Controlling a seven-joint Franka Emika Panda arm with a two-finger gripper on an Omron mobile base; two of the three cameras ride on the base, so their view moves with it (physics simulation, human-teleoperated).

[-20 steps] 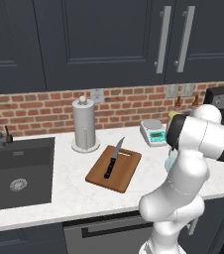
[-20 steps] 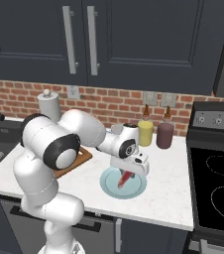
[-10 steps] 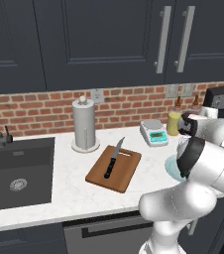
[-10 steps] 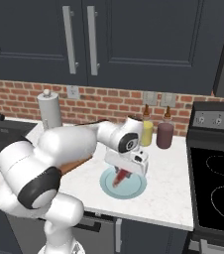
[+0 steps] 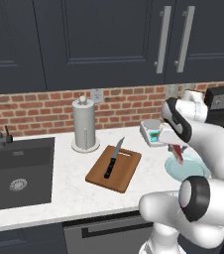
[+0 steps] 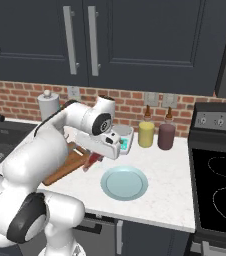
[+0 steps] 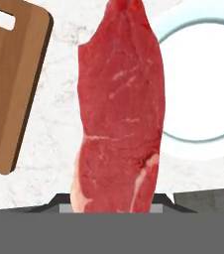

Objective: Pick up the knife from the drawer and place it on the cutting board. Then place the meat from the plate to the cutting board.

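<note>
We see end effector (image 6: 92, 161) clamped on meat (image 7: 119, 109) — red, white-streaked strip | round pale plate (image 6: 124, 183) bare | black-handled knife (image 5: 113, 159) on wooden cutting board (image 5: 126, 173) — marbled surface (image 5: 69, 191)

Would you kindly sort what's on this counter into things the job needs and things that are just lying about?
Job:
- knife, lying on the board
- meat, held in the hand, lifted off the plate

Lying about:
- paper towel roll
- scale
- yellow bottle
- dark red bottle
- sink
- stove
</note>
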